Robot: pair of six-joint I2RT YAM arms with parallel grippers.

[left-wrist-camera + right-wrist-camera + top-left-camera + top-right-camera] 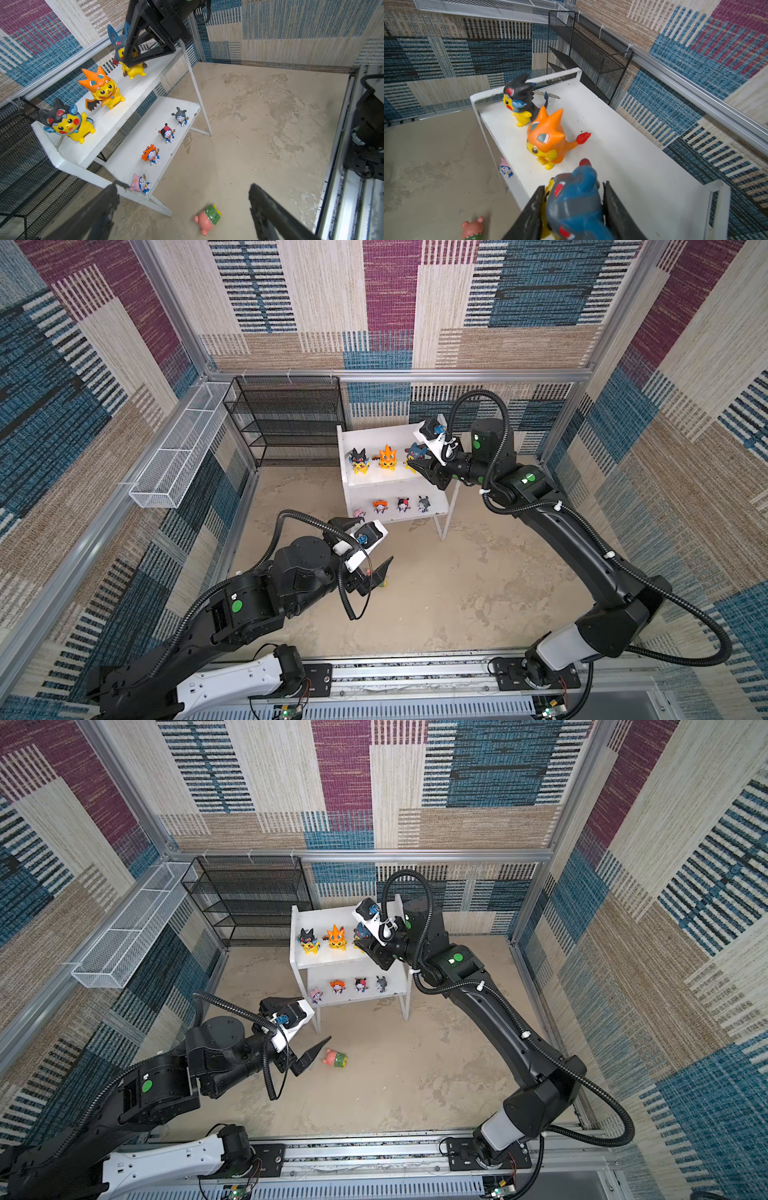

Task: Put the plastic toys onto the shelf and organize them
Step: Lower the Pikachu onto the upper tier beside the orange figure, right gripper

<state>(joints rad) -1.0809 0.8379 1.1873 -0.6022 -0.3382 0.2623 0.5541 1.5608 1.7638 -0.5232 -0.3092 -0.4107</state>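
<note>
Blue-hooded toy [575, 204] in right gripper [573, 185], grip clearest in wrist view

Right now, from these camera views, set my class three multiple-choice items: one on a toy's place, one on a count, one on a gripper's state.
1. Where is the pink-and-green toy?
A. On the upper board.
B. In the black mesh rack.
C. Lying on the floor before the shelf.

2. How many tiny figurines stand on the lower board?
A. Two.
B. Four.
C. Six.

3. The right gripper is:
A. shut on the blue-hooded toy.
B. open and empty.
C. shut on the orange-hooded toy.

Key: 1 C, it lies on the bare floor; 2 B, four stand in a row; 3 A, its jaws press the blue hood's sides.
</note>
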